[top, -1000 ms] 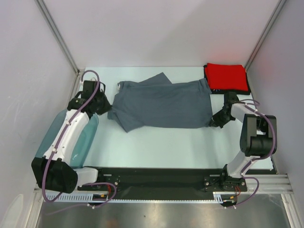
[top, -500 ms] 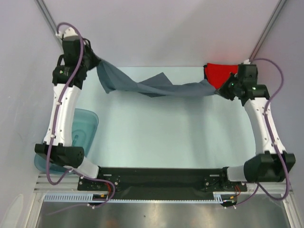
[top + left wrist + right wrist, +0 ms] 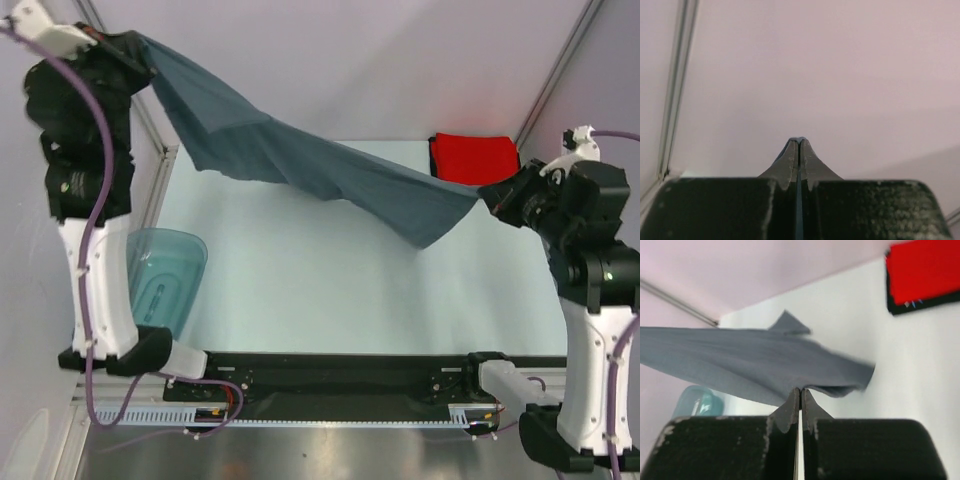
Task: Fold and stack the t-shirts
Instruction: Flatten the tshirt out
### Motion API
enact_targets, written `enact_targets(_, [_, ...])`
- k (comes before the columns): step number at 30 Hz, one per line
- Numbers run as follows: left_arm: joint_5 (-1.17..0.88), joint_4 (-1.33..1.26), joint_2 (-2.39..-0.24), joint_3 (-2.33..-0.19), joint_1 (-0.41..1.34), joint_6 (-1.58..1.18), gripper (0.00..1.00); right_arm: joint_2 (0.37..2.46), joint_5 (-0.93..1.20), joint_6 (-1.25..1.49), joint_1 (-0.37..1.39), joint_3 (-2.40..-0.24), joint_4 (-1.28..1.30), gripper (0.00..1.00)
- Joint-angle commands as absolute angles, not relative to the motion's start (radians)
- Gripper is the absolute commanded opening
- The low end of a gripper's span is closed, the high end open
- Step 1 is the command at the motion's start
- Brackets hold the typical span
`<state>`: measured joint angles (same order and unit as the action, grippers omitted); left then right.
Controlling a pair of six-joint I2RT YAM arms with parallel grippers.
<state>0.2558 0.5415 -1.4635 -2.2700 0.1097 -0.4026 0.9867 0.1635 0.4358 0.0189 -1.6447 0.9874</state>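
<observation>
L gripper point(image 3: 798, 143): fingers pressed tog., only a hairline slit betw. them w/ a thin blue-grey sliver of cloth in it; tips point at bare wall. R gripper point(image 3: 800, 391): same, fingers clamped flat, edge of the blue-grey t-shirt point(image 3: 330, 170) pinched right at the tips. So both are closed on that shirt, one end each. Shirt is off the table point(image 3: 320, 300), strung diag. betw. the two: L end high, top-left corner of the overhead view by the frame post point(image 3: 150, 130); R end lower, at the right side just in front of the red t-shirt point(image 3: 475, 155). Cloth is fairly taut along the top edge, slack below: a loose flap hangs under the L half and a pointed corner droops near the R end. Can't tell if that corner touches the table. R wrist view shows a small pointed bit of the shirt sticking up from its far edge; cloth there is blurred. Red shirt is folded to a rectangle at the far-right corner of the table, lying on the black t-shirt point(image 3: 920, 306), which shows only as a dark border along its edges. Teal tub point(image 3: 165, 270) sits at the near-left of the table, just beside the L arm's upright link, partly hidden by it. Both arms are raised tall, bases at the near edge.
</observation>
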Motion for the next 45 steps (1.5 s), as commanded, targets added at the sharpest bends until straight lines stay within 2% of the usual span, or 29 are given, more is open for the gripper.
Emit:
enact_targets(1, [0.336,0.276,-1.315,-2.255,0.101,-0.311,0.00,0.902,0.233,0.365,0.031,-1.732,1.000,0.00])
enact_targets(6, [0.331,0.223,-1.246,-2.264,0.100,-0.304,0.00,0.804,0.242,0.319,0.031,-1.856,1.063,0.00])
enact_targets(12, [0.328,0.135,-1.262,-2.272,0.100,-0.314,0.00,0.795,0.236,0.366,0.025,-1.934,1.181,0.00])
enact_targets(19, [0.287,0.123,-1.544,-2.401,0.101,-0.366,0.00,0.853,0.072,0.440,0.026,-1.813,1.245,0.00])
enact_targets(27, [0.175,0.100,-1.917,-2.413,0.100,-0.475,0.00,1.061,-0.159,0.503,0.008,-1.643,1.249,0.00])
enact_targets(31, [0.121,0.060,-2.143,-2.477,0.101,-0.563,0.00,1.155,-0.193,0.476,-0.154,-1.470,1.129,0.00])
enact_targets(35, [0.101,0.025,-2.353,-2.516,0.110,-0.638,0.00,1.297,-0.233,0.436,-0.218,-1.378,0.985,0.00])
enact_targets(41, [0.081,0.018,-2.428,-2.511,0.121,-0.669,0.00,1.505,-0.190,0.422,-0.227,-1.446,0.910,0.00])
enact_targets(45, [0.075,0.041,-2.372,-2.505,0.121,-0.612,0.00,1.485,-0.154,0.423,-0.225,-1.491,0.919,0.00])
